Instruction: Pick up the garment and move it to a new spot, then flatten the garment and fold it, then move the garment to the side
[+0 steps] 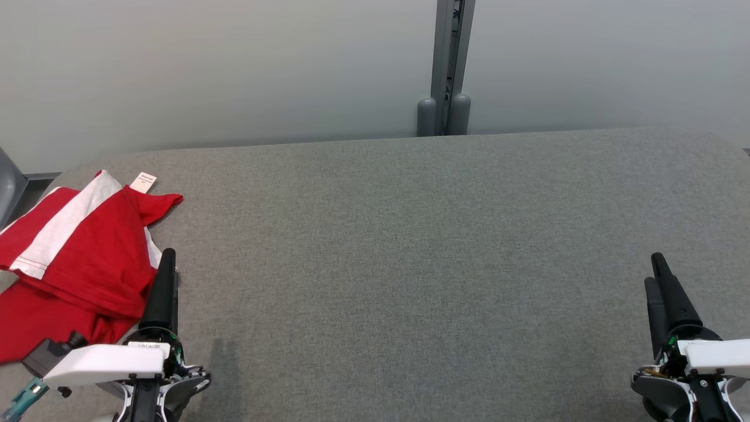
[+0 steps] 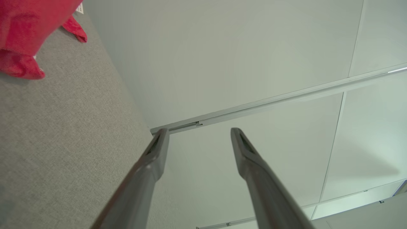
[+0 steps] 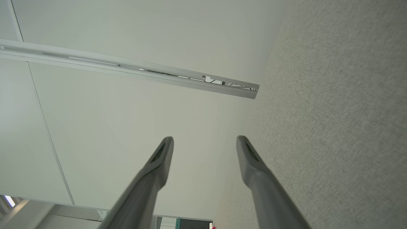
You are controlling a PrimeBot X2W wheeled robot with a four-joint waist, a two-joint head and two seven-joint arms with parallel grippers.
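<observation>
A red garment (image 1: 76,258) with a white stripe and a small white tag lies rumpled at the left edge of the grey felt table (image 1: 410,246). A corner of that garment (image 2: 22,28) shows at the top left of the left wrist view. My left gripper (image 1: 167,258) hovers at its right edge, fingers pointing away, open (image 2: 198,133) with nothing between them. My right gripper (image 1: 655,266) stands at the lower right of the table, far from the cloth, also open (image 3: 205,141) and empty.
A pale wall runs behind the table, with a grey post (image 1: 448,64) at its middle. A grey chair edge (image 1: 9,181) sits off the table's far left corner. The table top (image 3: 334,127) stretches wide between the two grippers.
</observation>
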